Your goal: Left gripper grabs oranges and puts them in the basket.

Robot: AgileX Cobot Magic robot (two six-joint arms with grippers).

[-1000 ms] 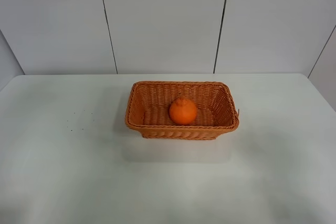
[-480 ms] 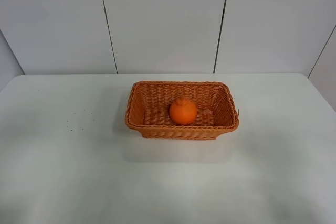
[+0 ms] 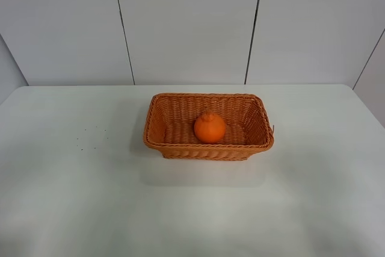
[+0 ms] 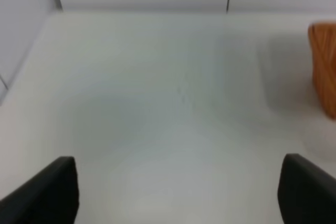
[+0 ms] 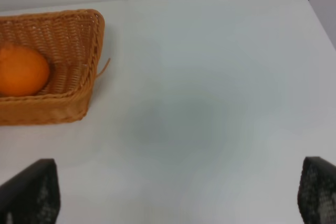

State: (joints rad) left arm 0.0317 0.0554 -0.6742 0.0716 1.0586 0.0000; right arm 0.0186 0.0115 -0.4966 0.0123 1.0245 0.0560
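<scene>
The orange (image 3: 209, 127) lies inside the woven wicker basket (image 3: 157, 126) at the middle of the white table. It also shows in the right wrist view (image 5: 21, 70), inside the basket (image 5: 84, 35). Neither arm shows in the exterior high view. My left gripper (image 4: 178, 192) is open and empty, held above bare table, with the basket's edge (image 4: 323, 64) off to one side. My right gripper (image 5: 178, 195) is open and empty, apart from the basket.
The white table (image 3: 72, 197) runs back to a panelled white wall (image 3: 186, 22). A few small dark specks (image 3: 90, 136) lie on the table left of the basket.
</scene>
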